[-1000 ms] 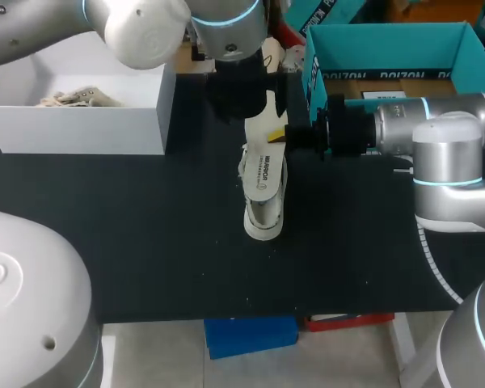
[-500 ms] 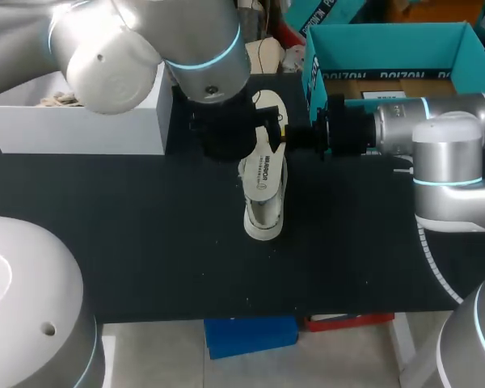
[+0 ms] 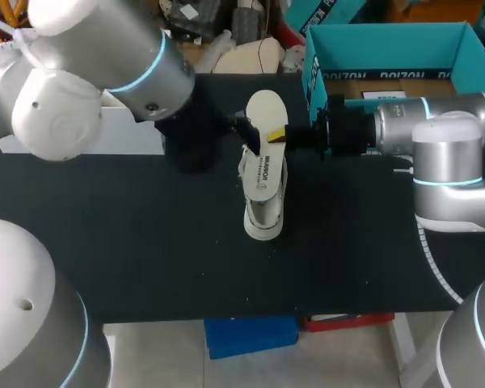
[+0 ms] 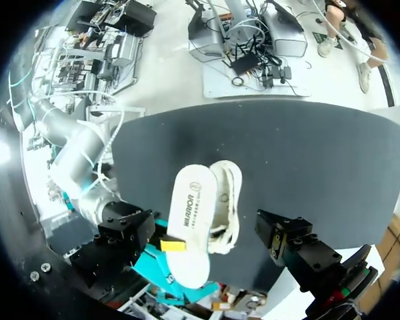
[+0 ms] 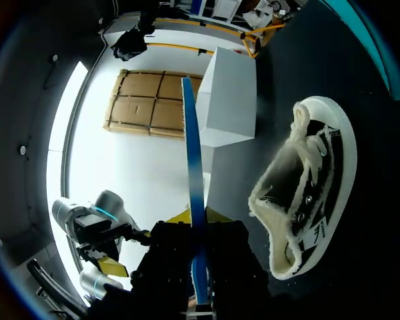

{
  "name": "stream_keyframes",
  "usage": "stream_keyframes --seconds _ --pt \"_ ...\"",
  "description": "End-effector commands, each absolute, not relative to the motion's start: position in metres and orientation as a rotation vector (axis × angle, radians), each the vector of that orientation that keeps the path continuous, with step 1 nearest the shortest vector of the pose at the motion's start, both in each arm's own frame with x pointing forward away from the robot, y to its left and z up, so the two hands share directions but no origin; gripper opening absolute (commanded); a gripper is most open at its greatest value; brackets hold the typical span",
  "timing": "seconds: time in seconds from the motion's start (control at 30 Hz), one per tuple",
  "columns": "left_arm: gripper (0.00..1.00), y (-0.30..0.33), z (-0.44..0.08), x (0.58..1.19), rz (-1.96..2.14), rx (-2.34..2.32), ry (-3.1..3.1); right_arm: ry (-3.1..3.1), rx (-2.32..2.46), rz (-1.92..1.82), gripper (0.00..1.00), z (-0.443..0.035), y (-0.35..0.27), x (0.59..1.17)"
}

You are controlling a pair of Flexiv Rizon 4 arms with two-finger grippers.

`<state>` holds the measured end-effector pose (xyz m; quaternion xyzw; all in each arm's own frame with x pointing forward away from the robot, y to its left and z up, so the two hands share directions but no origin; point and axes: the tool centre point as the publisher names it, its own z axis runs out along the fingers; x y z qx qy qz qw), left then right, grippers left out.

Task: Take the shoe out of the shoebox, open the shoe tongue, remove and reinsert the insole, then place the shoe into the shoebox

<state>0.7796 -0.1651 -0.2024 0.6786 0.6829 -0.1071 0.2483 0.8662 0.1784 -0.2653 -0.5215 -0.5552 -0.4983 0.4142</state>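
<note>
Head view: left arm (image 3: 105, 65) largely hides white shoebox (image 3: 139, 139), right tool (image 3: 279, 135) pinches insole (image 3: 265, 113)

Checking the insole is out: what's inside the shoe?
Inside the shoe only pale lining shows; the toe end is hidden. The insole is outside, held by the right gripper.

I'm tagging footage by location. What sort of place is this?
Probably a robotics lab bench: a left arm and right arm flank a black table, the right pincer grips an insole, and a shoe and teal shoebox sit there.
</note>
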Motion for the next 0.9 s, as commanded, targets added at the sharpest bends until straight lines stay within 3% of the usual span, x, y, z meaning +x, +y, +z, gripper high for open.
stream_keyframes --seconds 0.03,0.53,0.9 --pt "1.0 -0.152 -0.211 0.781 -0.595 1.688 1.595 -1.395 -1.313 -1.253 0.0 -0.265 0.179 0.866" --pt "1.0 -0.152 -0.211 0.781 -0.595 1.688 1.595 -1.395 -1.313 -1.253 0.0 -0.265 0.179 0.866" --pt "1.0 -0.149 -0.228 0.788 -0.834 1.552 1.418 -1.395 -1.313 -1.253 0.0 -0.265 0.179 0.866"
